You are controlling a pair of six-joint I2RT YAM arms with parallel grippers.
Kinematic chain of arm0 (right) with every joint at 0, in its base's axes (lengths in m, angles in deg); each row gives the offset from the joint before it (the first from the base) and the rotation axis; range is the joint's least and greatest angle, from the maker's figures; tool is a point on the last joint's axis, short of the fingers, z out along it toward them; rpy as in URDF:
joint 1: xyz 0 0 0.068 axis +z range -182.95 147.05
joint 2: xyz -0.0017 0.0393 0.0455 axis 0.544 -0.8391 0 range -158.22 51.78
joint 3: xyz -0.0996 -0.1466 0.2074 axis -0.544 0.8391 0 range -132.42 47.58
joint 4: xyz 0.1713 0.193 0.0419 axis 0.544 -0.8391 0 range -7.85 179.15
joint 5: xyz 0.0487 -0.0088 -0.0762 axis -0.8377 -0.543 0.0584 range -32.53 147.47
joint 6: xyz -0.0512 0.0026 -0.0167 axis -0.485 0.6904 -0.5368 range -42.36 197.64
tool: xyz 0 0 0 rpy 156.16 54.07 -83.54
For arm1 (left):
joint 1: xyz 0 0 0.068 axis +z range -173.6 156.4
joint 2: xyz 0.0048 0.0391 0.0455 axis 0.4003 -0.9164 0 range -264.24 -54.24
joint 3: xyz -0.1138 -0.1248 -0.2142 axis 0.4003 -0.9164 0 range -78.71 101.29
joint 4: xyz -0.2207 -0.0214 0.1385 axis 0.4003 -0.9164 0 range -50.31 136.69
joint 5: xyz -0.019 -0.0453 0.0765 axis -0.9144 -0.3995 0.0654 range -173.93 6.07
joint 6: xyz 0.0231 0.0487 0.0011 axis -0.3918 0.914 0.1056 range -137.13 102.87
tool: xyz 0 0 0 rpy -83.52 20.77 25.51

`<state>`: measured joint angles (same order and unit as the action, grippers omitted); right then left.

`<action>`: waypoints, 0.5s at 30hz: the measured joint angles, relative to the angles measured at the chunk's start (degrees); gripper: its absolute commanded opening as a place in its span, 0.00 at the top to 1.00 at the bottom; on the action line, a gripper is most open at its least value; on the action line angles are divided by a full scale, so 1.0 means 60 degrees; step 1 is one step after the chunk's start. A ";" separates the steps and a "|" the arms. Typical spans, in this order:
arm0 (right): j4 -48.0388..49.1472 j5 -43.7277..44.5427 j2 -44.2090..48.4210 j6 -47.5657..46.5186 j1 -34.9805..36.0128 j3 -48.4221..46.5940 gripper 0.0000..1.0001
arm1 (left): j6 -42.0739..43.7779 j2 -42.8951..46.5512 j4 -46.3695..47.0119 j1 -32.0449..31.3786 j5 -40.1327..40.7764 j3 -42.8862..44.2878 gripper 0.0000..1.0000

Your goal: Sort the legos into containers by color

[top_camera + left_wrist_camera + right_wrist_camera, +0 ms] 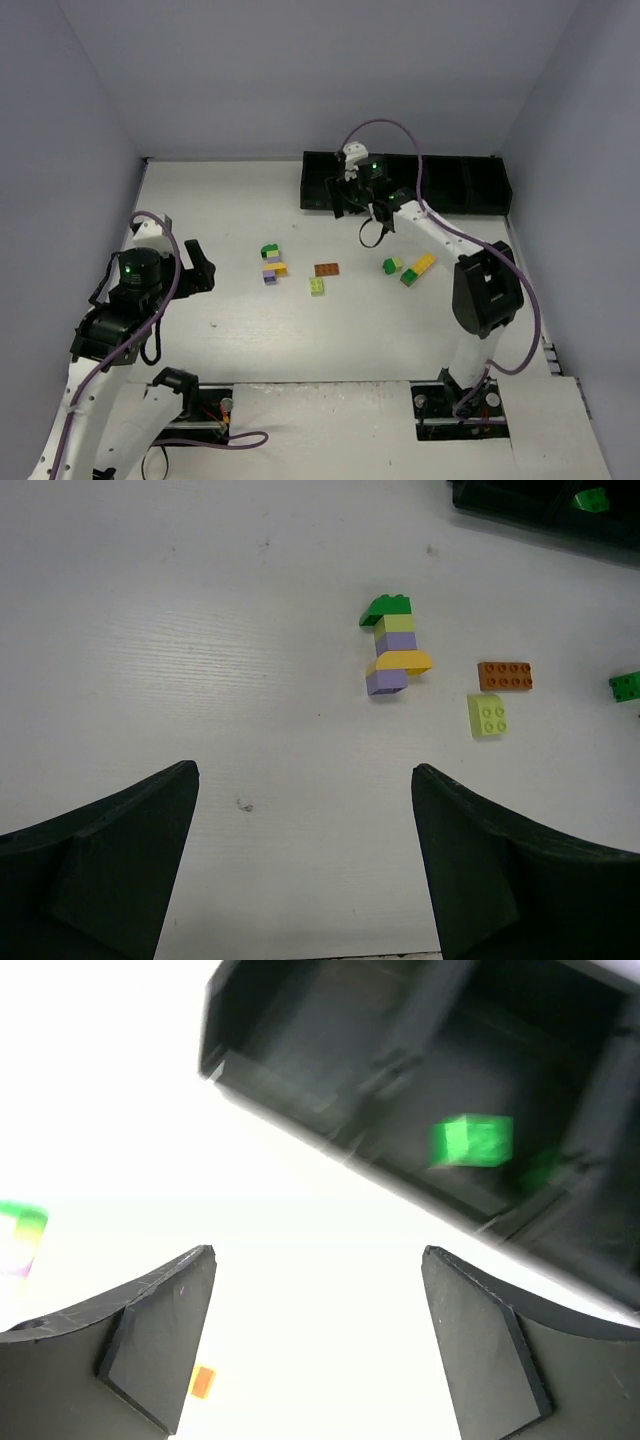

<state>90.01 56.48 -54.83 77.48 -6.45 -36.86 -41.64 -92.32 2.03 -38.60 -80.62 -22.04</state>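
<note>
Your left gripper [305, 772] and right gripper [318, 1258] are open and empty. A bright green brick [472, 1142] looks blurry inside the black tray [290, 1040].

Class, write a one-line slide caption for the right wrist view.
Right gripper, jaws open, near the black tray; a blurred green brick shows inside one compartment.

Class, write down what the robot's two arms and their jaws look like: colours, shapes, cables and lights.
The left arm and right arm have white links joined by chunky black housings. A purple cable loops along each, and each carries a small green light. The jaws are matte black wedges with flat inner faces.
</note>
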 measured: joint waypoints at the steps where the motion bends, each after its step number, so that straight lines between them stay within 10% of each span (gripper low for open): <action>1: 0.0069 -0.0106 0.0317 -0.0219 0.0226 0.0423 0.19 | 0.0000 -0.0004 0.0000 0.0000 -0.0022 0.0000 0.19; 8: -0.0175 -0.1563 0.1453 -0.0998 0.1235 0.2856 0.41 | 0.0004 0.0000 0.0004 0.0000 -0.0066 0.0000 0.19; 15: -0.0393 -0.1643 0.1457 0.0251 0.1745 0.3209 0.31 | -0.0007 0.0040 0.0000 0.0000 -0.0146 0.0000 0.19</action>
<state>87.65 46.62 -46.08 78.98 4.02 -17.61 -41.68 -92.08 2.03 -38.60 -81.49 -22.04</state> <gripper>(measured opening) 0.652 0.806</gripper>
